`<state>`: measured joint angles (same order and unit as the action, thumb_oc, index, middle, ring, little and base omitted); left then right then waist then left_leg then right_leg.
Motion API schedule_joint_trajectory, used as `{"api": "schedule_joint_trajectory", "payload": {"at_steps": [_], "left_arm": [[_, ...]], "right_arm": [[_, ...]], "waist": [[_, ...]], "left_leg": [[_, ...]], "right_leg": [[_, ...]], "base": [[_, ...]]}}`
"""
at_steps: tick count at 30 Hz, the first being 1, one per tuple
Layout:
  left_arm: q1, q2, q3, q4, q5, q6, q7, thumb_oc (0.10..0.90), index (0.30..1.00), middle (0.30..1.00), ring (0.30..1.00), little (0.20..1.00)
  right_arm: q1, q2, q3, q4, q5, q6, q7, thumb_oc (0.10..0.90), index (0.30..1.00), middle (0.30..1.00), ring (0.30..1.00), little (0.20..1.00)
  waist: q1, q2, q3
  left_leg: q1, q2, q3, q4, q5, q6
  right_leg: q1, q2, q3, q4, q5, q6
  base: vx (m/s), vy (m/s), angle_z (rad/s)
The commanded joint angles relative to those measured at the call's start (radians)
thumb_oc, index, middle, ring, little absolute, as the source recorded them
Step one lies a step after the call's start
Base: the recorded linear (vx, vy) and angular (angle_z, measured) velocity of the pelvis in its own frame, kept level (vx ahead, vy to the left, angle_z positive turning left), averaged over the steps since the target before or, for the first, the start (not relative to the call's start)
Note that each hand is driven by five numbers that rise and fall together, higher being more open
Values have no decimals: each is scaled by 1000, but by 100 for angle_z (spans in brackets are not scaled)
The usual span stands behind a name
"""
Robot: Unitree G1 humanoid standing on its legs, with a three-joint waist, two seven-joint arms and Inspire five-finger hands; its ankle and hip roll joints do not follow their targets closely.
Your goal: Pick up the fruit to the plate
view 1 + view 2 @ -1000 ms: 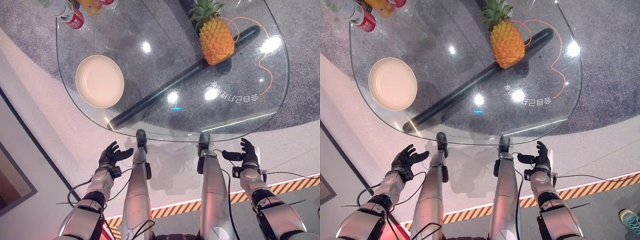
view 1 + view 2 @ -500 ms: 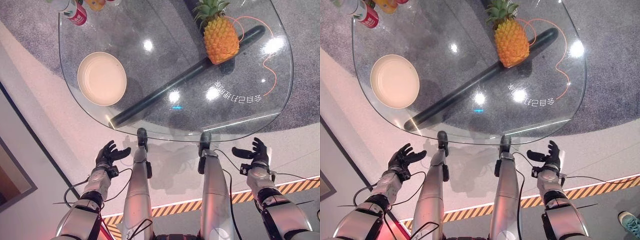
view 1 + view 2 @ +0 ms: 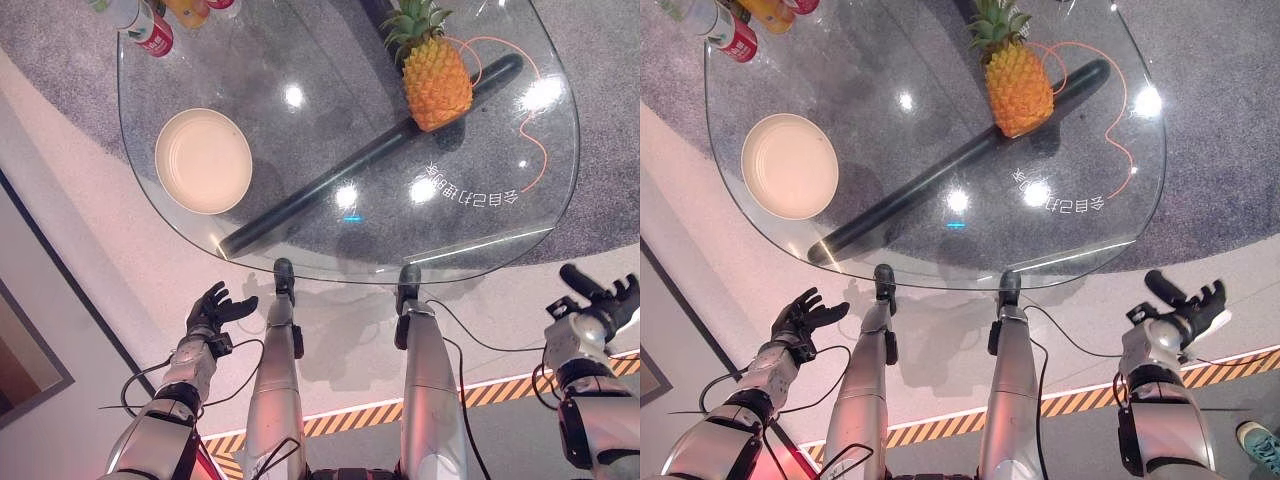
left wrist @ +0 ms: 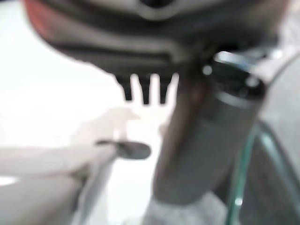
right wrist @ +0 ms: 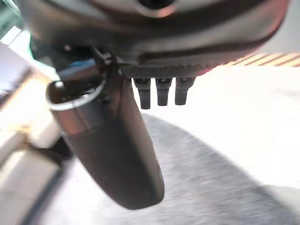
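Observation:
A pineapple (image 3: 436, 80) with a green crown lies on its side at the far right of the round glass table (image 3: 300, 150). A cream plate (image 3: 203, 161) lies on the table's left part, well apart from the fruit. My left hand (image 3: 212, 310) hangs open below the table's near edge, at the lower left. My right hand (image 3: 596, 305) is open too, fingers spread, out at the lower right, beyond the table's rim. Neither hand holds anything. In the right wrist view the thumb (image 5: 112, 150) stands out straight over the floor.
Several bottles and cans (image 3: 150, 30) stand at the table's far left edge. A dark bar (image 3: 370, 155) runs diagonally under the glass. An orange cord (image 3: 530, 110) loops at the right. Yellow-black tape (image 3: 500, 390) marks the floor near me.
My right hand has swung outward to the right and a little higher, away from the table's near edge. My left hand has barely moved. The view has shifted slightly.

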<state>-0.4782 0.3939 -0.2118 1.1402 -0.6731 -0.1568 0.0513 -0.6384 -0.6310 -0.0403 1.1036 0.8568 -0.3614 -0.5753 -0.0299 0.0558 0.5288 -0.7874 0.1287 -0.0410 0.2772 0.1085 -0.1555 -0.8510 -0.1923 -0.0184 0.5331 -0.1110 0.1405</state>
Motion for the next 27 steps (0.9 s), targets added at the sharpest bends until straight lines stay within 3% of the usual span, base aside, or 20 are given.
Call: {"api": "schedule_joint_trajectory", "payload": {"at_steps": [1,7,12,16,27], "left_arm": [[19,80,-2,39,-26,-3,11,800,900,900,900,900],[22,84,-18,22,-56,2,11,800,900,900,900,900],[7,86,-16,25,-74,9,10,800,900,900,900,900],[3,85,4,23,-67,12,-1,800,900,900,900,900],[19,55,20,10,-45,-5,-2,800,900,900,900,900]], "right_arm": [[-40,-134,-40,-60,-25,-172,-180,800,900,900,900,900],[-123,-172,1,-256,-174,-287,-384,800,900,900,900,900],[-167,-169,36,-434,-291,-299,-405,800,900,900,900,900],[-182,-144,98,-656,-393,-171,-341,800,900,900,900,900],[-202,-65,214,-886,-499,35,-156,800,900,900,900,900]], "waist": [[17,-61,-9],[15,-59,-9],[8,-57,-9],[3,-58,-9],[11,-53,-9]], "left_leg": [[-24,-74,39,98,-95,63],[-20,-77,38,75,-87,64],[-16,-81,39,52,-81,66],[-11,-83,41,37,-75,67],[0,-90,52,13,-59,70]], "right_leg": [[59,46,-89,-203,164,-32],[58,48,-90,-215,165,-33],[58,49,-90,-232,163,-31],[60,49,-90,-244,163,-31],[74,47,-105,-262,161,-35]], "base": [[0,0,0],[-10,33,1],[-17,48,0],[-15,33,-1],[0,0,0]]}}
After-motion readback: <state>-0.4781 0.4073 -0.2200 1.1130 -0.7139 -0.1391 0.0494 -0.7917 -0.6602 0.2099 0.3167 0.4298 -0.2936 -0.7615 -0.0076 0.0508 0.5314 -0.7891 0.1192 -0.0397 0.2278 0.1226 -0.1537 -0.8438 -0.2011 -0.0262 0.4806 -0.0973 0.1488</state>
